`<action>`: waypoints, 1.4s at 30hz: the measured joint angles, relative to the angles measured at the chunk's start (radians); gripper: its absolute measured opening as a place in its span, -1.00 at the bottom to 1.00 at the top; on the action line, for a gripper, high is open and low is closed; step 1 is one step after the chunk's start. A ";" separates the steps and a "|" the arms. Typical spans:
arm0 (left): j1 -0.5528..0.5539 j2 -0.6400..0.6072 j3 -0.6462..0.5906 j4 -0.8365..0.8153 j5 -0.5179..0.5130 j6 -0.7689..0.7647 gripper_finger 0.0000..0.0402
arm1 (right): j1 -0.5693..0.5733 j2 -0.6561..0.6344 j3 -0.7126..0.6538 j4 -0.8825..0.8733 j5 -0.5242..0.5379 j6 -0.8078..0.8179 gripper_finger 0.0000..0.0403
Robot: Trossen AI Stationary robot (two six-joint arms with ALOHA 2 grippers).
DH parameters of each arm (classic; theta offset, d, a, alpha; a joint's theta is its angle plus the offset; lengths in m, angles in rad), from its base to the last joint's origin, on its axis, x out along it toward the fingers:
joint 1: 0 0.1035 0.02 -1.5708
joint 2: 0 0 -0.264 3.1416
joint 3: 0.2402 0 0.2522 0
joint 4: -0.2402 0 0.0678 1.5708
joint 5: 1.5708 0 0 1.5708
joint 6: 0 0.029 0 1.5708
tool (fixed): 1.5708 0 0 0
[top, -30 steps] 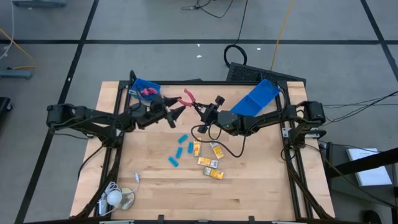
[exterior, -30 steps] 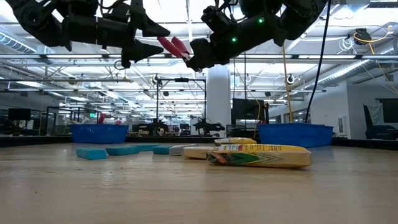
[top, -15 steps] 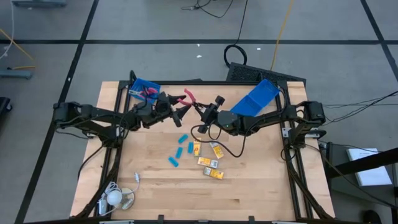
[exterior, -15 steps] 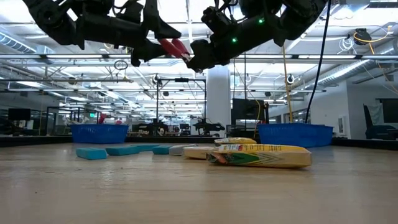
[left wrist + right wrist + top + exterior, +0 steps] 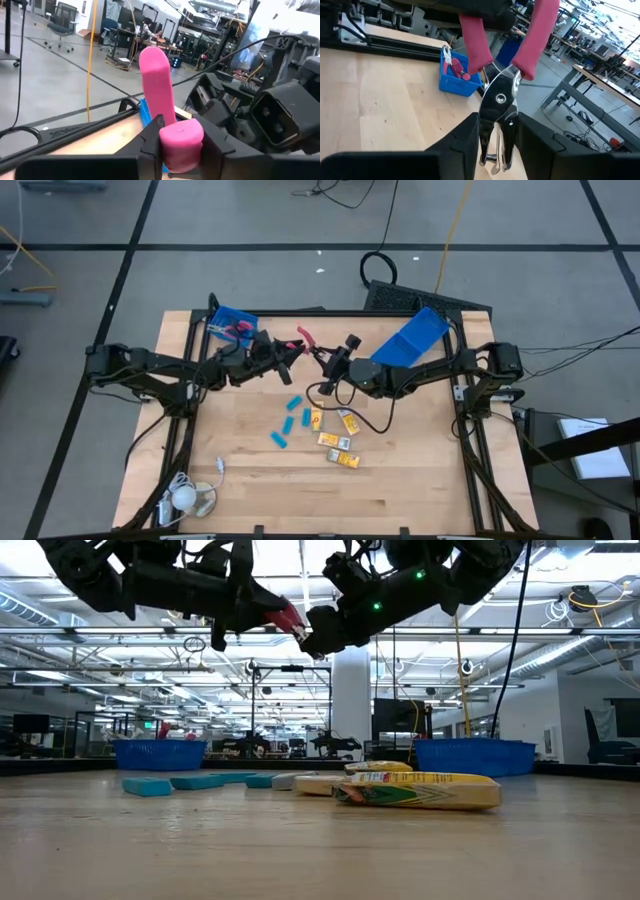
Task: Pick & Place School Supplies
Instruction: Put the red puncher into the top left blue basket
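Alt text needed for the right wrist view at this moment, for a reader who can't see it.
The right gripper holds the metal head of a pink-handled tool whose two handles rise, one of them into the dark left gripper above. Beyond, a small blue bin containing another pink-handled tool stands on the wooden table, with the workshop behind.

In the left wrist view the pink handle (image 5: 181, 142) is pinched between the left gripper's fingertips. The tool's metal end (image 5: 496, 145) shows just above the right wrist picture's bottom edge. Items inside the small blue bin (image 5: 232, 326) by the table's far left corner include another pink-handled tool.
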 joint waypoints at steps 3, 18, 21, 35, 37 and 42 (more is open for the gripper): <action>0.001 0.000 0.000 -0.010 -0.022 0.020 -0.61 | 0.000 0.000 0.000 -0.016 0.003 0.033 -0.32; 0.142 -0.361 -0.066 -0.410 -0.161 0.056 -0.61 | 0.016 -0.096 -0.056 -0.397 0.001 0.310 -0.14; 0.225 -0.467 -0.151 -0.414 -0.104 0.023 -0.61 | 0.016 -0.159 -0.138 -0.355 0.000 0.325 -0.16; 0.550 -0.613 -0.333 -0.541 -0.116 -0.152 -0.61 | 0.016 -0.343 -0.417 -0.043 0.000 0.294 -0.16; 0.576 -0.613 -0.333 -0.548 -0.110 -0.152 -0.61 | 0.015 -0.343 -0.418 -0.041 0.000 0.294 -0.16; 0.609 -0.613 -0.333 -0.541 -0.098 -0.149 -0.61 | 0.015 -0.342 -0.418 -0.042 0.001 0.294 -0.16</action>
